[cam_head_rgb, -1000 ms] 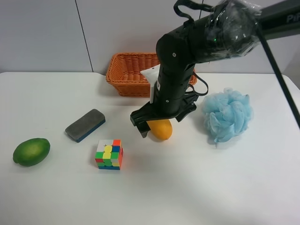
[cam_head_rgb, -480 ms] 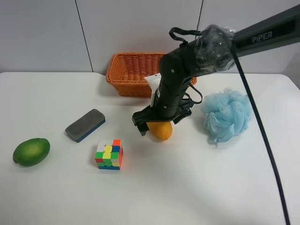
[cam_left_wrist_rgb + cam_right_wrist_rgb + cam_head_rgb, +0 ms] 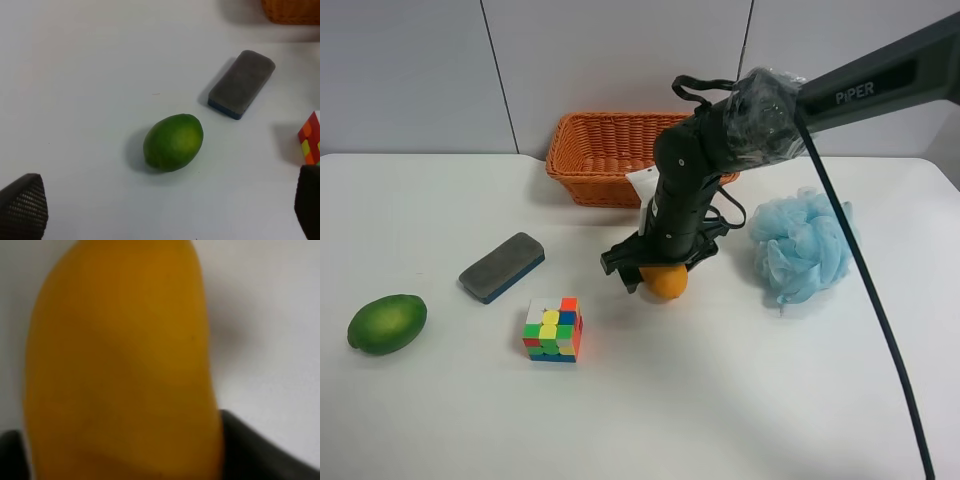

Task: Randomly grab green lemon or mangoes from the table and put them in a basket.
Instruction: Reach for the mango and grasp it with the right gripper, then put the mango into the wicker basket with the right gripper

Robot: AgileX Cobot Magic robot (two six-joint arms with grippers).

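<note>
The orange-yellow mango (image 3: pixel 666 283) lies on the white table (image 3: pixel 740 400) in front of the wicker basket (image 3: pixel 590 150). The arm at the exterior high view's right carries my right gripper (image 3: pixel 660 268), which is lowered over the mango. Its jaws are open, one on each side of the fruit. In the right wrist view the mango (image 3: pixel 120 365) fills the frame, with black fingers (image 3: pixel 260 452) at both edges. The green lemon (image 3: pixel 386 323) lies at the table's far left. My left gripper (image 3: pixel 165 210) is raised open off to the side, facing the lemon (image 3: pixel 173 142).
A grey eraser (image 3: pixel 501 266) and a multicoloured puzzle cube (image 3: pixel 553 329) lie between the lemon and the mango. A blue bath pouf (image 3: pixel 803 243) sits to the right of the mango. The eraser (image 3: pixel 242 84) and the cube's edge (image 3: pixel 311 139) also show in the left wrist view.
The right gripper has come down lower over the mango and shifted slightly, with its jaws now straddling the fruit. The fruits and other objects have not moved.
</note>
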